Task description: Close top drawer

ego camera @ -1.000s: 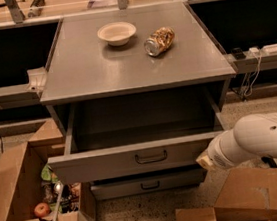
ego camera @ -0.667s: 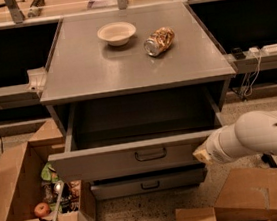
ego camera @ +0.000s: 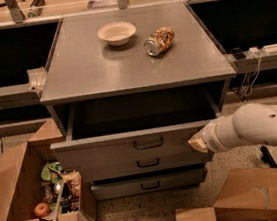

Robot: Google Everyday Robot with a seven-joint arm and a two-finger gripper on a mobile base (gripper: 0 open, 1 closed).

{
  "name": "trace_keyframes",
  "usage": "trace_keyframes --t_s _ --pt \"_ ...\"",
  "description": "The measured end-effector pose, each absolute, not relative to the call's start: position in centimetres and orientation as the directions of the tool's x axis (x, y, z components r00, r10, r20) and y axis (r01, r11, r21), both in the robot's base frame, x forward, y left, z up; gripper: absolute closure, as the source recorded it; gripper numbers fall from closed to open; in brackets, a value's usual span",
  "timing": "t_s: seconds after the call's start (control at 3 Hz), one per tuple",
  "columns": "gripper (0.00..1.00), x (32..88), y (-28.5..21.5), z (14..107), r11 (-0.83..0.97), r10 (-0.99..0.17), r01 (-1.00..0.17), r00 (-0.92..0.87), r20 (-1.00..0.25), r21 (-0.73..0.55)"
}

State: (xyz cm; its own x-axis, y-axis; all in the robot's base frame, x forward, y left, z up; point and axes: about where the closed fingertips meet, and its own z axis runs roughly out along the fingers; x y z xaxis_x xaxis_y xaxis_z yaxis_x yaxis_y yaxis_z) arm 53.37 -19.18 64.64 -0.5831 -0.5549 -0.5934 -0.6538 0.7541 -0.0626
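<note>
The top drawer (ego camera: 108, 149) is a wide grey metal drawer with a tall front panel and a small dark wire handle (ego camera: 148, 143). It stands partly open below the cabinet top (ego camera: 133, 68), and its dark inside shows. My gripper (ego camera: 198, 143) is at the end of the white arm (ego camera: 256, 125), which comes in from the right. Its yellowish tip rests against the right end of the drawer's front panel.
Two shorter grey drawers (ego camera: 148, 163) sit below, the lowest (ego camera: 150, 184) slightly out. A white bowl (ego camera: 116, 33) and a tipped can (ego camera: 159, 41) lie on the cabinet top. An open cardboard box (ego camera: 18, 198) with clutter stands at left. More cardboard boxes (ego camera: 250, 199) stand at lower right.
The top drawer has slid inward toward the cabinet. My arm has moved left and forward with its tip against the drawer's front.
</note>
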Motion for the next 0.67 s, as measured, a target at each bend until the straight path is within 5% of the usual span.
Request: trace_keyframes --t_s 0.67 --pt "1.0 57.3 -19.2 65.5 0.766 -0.523 -0.639 -0.561 -0.642 -0.066"
